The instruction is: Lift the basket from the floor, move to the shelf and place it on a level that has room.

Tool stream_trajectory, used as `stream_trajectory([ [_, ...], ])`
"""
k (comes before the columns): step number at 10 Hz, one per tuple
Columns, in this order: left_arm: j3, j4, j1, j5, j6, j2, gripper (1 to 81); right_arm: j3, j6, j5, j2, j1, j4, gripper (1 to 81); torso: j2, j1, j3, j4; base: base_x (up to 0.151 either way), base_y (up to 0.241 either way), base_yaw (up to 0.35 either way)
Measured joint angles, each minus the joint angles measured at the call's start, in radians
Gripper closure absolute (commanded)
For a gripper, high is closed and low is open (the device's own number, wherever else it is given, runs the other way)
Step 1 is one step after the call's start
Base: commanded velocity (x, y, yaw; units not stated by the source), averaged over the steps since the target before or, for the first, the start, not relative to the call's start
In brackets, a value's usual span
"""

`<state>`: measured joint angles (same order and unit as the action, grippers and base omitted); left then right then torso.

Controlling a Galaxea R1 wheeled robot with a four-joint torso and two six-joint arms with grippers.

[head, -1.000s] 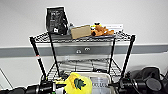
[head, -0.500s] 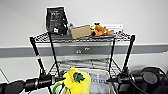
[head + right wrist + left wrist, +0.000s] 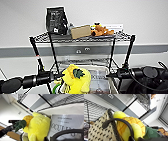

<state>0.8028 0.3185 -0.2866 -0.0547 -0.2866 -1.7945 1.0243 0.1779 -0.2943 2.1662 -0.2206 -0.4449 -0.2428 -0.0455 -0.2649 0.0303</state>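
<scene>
Basket [image 3: 100, 75] with yellow plush toy [image 3: 76, 78] raised between both arms before shelf [image 3: 82, 38]; grip states: both closed on the basket.

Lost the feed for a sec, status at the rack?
Basket up between both arms, facing the shelf. Yellow pineapple plush and a white package inside. Top tier full: black bag, cardboard box. Pincer fingers closed on the basket.
</scene>
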Motion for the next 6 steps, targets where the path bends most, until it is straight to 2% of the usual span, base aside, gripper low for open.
stream_trajectory([
  [3, -0.001, 0.000, 0.018, -0.008, -0.007, 0.002, 81.1, -0.001, 0.020, -0.017, 0.003, 0.033, 0.000, 81.1, 0.000, 0.000, 0.000, 0.000, 0.000, 0.000, 0.000],
  [6, 0.072, 0.000, 0.042, -0.032, -0.026, -0.045, 81.1, 0.065, 0.027, -0.030, 0.045, 0.038, 0.001, 81.1, 0.000, 0.000, 0.000, 0.000, 0.000, 0.000, 0.000],
])
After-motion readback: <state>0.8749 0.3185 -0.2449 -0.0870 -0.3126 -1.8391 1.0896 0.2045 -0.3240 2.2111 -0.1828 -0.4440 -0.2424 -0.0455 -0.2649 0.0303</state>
